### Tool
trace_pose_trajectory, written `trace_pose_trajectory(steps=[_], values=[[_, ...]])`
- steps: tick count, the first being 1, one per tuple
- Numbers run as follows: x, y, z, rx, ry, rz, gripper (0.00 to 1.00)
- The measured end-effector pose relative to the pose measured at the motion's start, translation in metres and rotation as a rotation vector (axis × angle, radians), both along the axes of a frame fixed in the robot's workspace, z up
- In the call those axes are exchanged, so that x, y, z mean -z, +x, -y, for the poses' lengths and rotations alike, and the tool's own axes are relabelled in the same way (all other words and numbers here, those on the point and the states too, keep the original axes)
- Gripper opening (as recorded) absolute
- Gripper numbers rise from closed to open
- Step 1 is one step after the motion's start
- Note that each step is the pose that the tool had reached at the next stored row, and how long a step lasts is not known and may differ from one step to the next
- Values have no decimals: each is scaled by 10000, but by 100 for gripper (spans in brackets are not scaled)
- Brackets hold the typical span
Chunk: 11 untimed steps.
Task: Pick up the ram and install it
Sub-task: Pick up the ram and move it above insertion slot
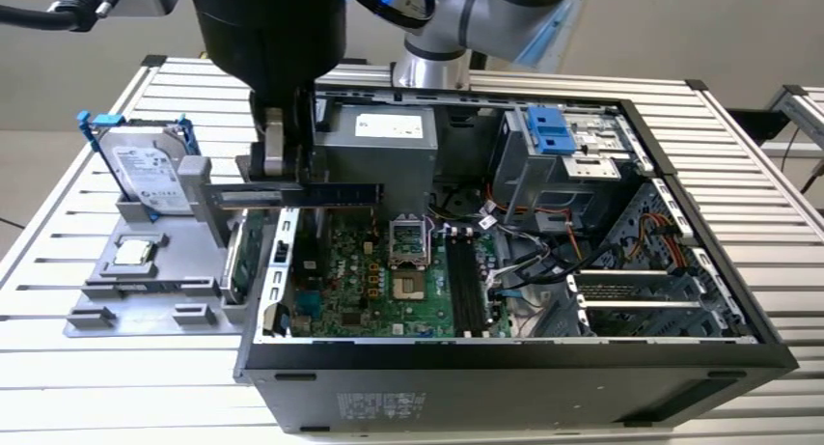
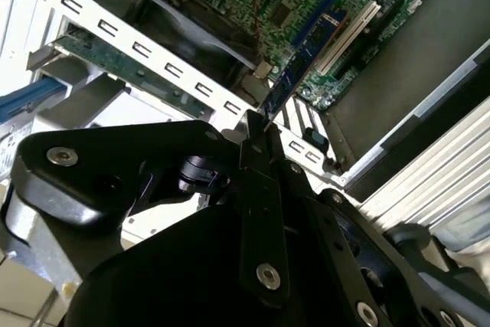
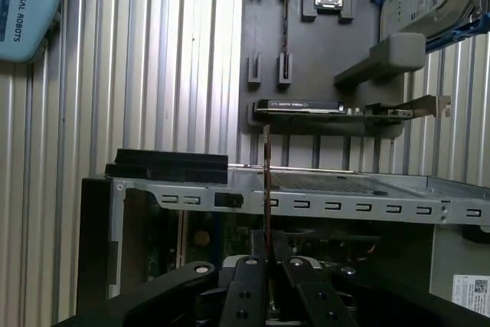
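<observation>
My gripper (image 1: 276,180) is shut on the ram (image 1: 342,191), a thin dark-green stick held level and on edge. In the exterior view it hangs over the left wall of the open computer case (image 1: 515,353), above the motherboard (image 1: 373,271). In the second wrist view the ram (image 2: 306,51) juts out from the gripper (image 2: 256,124) over the green board and its long slots. In the first wrist view the ram (image 3: 266,181) shows edge-on, rising from the closed gripper (image 3: 268,258). The black memory slots (image 1: 464,281) lie near the board's right edge, lower and further to the exterior view's right than the stick.
A grey holder tray (image 1: 154,281) stands left of the case with a hard drive (image 1: 142,175), a silver processor chip (image 1: 135,254) and a green expansion card (image 3: 337,109). Inside the case are a power supply (image 1: 380,141), a blue-fronted drive bay (image 1: 557,131) and loose cables (image 1: 541,242).
</observation>
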<state>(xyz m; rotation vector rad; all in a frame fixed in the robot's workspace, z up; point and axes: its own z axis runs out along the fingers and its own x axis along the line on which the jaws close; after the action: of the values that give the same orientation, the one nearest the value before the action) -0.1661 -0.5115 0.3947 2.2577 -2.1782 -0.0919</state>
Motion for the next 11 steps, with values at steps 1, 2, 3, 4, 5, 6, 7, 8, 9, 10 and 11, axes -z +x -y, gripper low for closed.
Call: trace_pose_trajectory(steps=[1, 2, 3, 4, 5, 6, 7, 8, 9, 10, 11], values=[[0, 16, 0, 0, -1, -2, 0], [0, 30, 0, 0, 0, -3, 0], [0, 45, 0, 0, 0, -5, 0], [0, 62, 0, 0, -1, -8, 0], [0, 77, 0, 0, 0, -9, 0], [0, 90, 0, -1, -1, -11, 0], [0, 105, 0, 0, 0, -12, 0], [0, 118, 0, 0, 0, -13, 0], [0, 132, 0, -1, 0, -14, 0], [0, 146, 0, 0, 0, -16, 0], [0, 160, 0, 0, 0, -16, 0]])
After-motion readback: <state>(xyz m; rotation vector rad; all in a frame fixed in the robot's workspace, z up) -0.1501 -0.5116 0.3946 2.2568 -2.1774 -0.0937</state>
